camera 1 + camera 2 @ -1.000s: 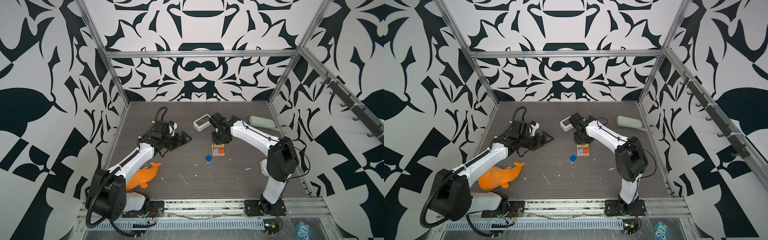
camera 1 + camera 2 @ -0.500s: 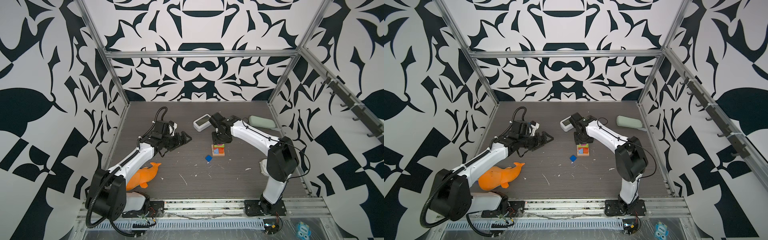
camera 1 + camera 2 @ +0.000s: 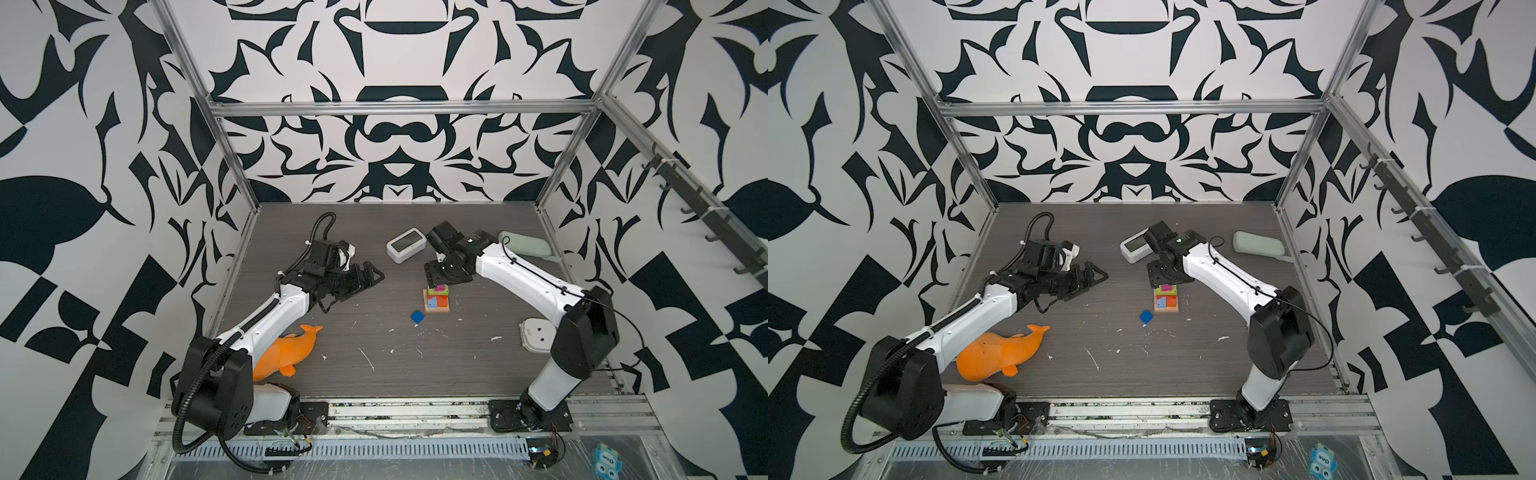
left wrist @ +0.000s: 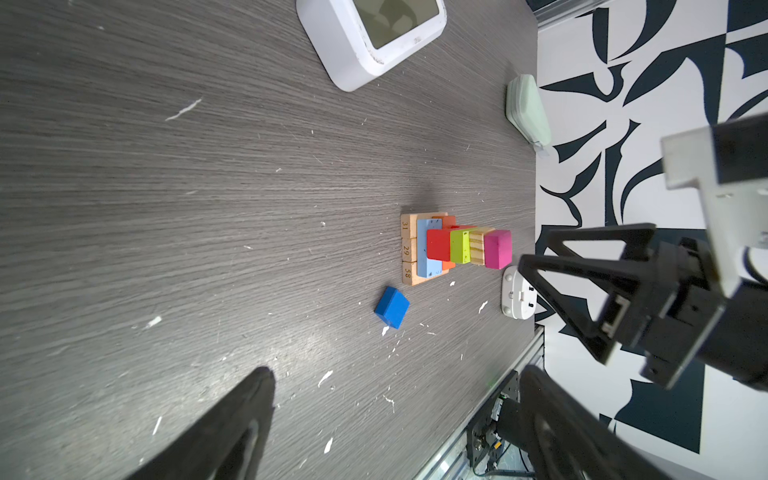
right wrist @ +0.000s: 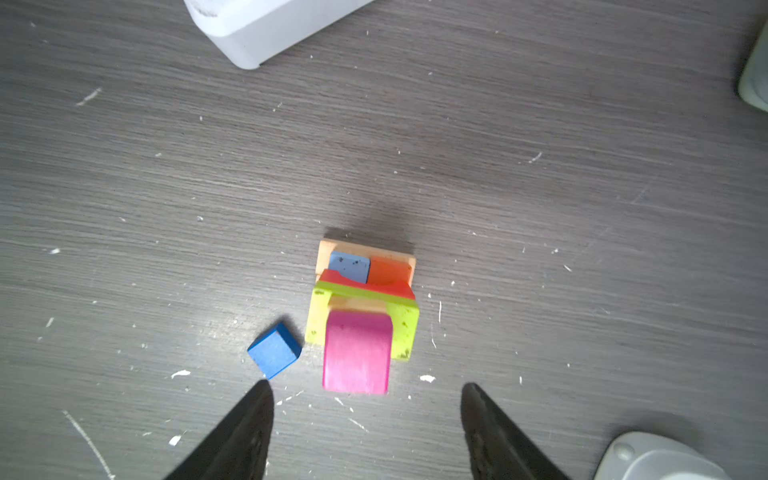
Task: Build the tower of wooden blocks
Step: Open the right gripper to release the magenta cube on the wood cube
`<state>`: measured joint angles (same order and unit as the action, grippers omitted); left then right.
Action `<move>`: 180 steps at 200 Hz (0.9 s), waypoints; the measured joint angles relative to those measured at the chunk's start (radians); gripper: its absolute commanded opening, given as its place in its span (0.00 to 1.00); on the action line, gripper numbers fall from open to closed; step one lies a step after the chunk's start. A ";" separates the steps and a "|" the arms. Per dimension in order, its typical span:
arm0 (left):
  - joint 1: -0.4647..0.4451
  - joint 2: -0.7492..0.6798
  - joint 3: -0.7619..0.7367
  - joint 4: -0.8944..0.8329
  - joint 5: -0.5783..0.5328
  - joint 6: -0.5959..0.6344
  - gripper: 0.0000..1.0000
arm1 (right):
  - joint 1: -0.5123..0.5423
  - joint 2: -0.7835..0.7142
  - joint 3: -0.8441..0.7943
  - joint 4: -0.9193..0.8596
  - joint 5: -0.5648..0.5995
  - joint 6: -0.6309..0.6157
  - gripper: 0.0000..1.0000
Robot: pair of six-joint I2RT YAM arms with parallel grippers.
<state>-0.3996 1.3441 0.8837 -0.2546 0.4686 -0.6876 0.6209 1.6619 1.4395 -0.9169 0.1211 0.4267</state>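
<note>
Dark wood-grain table (image 3: pixel 415 374) sits inside black-and-white patterned walls. In both top views, the tower (image 3: pixel 436 298) stands mid-table with the right gripper (image 3: pixel 435 277) just above it and a dark blue cube (image 3: pixel 417 316) loose beside its base. Left wrist view: the left gripper (image 4: pixel 395 374) has its fingers spread wide and empty, well apart from the tower. Right wrist view: the right gripper's fingers are parted, holding nothing, and a magenta cube (image 5: pixel 357 351) tops the stack.

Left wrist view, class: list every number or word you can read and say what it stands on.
"31": end of the tan bar nearest the white clock.
"29": end of the middle tan bar.
"58": end of the tan bar nearest the dark blue cube.
White clock screen: nothing readable.
Light blue bar: specks, too small to read.
</note>
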 measured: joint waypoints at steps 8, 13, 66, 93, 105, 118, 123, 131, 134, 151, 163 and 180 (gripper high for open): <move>0.000 0.000 0.000 0.000 0.000 0.000 0.94 | -0.002 -0.016 -0.014 -0.001 -0.003 -0.004 0.80; 0.000 0.000 0.000 0.000 0.000 0.000 0.94 | -0.003 -0.025 -0.024 -0.002 -0.005 -0.005 0.80; -0.007 0.007 0.001 0.000 -0.001 0.000 0.94 | -0.017 -0.074 -0.116 -0.007 -0.039 -0.015 0.90; -0.010 0.008 0.002 0.000 -0.001 0.000 0.94 | -0.032 -0.090 -0.156 0.000 -0.058 -0.016 0.94; -0.011 0.008 0.002 0.000 -0.001 0.000 0.94 | -0.042 -0.092 -0.173 0.004 -0.069 -0.017 0.95; -0.013 0.008 0.003 0.000 -0.002 0.000 0.94 | -0.055 -0.092 -0.191 0.010 -0.080 -0.018 0.95; -0.013 0.008 0.003 0.000 -0.002 0.000 0.94 | -0.060 -0.092 -0.196 0.011 -0.084 -0.019 0.95; -0.013 0.008 0.003 0.000 -0.002 0.000 0.94 | -0.066 -0.092 -0.202 0.016 -0.088 -0.019 0.95; -0.013 0.008 0.003 0.000 -0.002 0.000 0.94 | -0.069 -0.092 -0.204 0.018 -0.089 -0.020 0.95; -0.013 0.008 0.003 0.000 -0.002 0.000 0.94 | -0.084 -0.090 -0.213 0.030 -0.099 -0.026 0.95; -0.013 0.008 0.003 0.000 -0.002 0.000 0.94 | -0.093 -0.088 -0.219 0.039 -0.105 -0.029 0.95; -0.013 0.008 0.003 0.000 -0.002 0.000 0.94 | -0.104 -0.077 -0.222 0.050 -0.112 -0.034 0.95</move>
<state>-0.4129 1.3525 0.8864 -0.2546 0.4667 -0.6880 0.5171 1.5848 1.2175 -0.8669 0.0090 0.3931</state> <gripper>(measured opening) 0.941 0.947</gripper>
